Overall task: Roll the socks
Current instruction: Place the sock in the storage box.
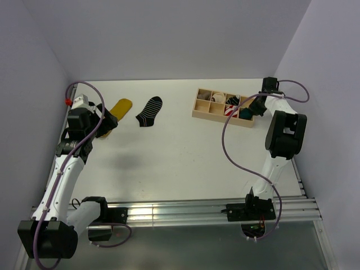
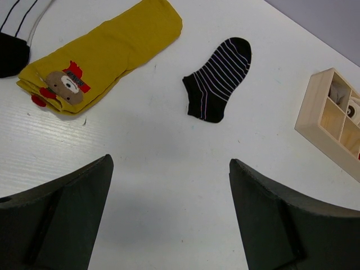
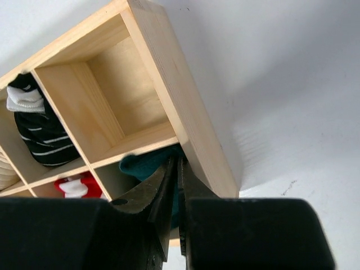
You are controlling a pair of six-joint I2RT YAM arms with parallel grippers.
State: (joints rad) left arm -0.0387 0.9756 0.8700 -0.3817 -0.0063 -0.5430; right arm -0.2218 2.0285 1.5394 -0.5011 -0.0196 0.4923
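Note:
A yellow sock with a bear figure (image 2: 107,53) lies flat at the far left, beside a flat black sock with thin white stripes (image 2: 219,79). Another black sock (image 2: 12,50) shows at the edge of the left wrist view. My left gripper (image 2: 170,162) hovers open over bare table near them, holding nothing. My right gripper (image 3: 175,160) reaches into the near right compartment of the wooden box (image 3: 180,95). Its fingers are pressed almost together on a dark green sock (image 3: 140,166) there. A rolled black striped sock (image 3: 39,132) and a red-and-white one (image 3: 76,185) fill neighbouring compartments.
The wooden box (image 1: 198,107) with several compartments stands at the back right of the white table. The corner compartment next to my right gripper holds nothing. Grey walls close in the left, back and right sides. An aluminium rail (image 1: 185,211) runs along the near edge.

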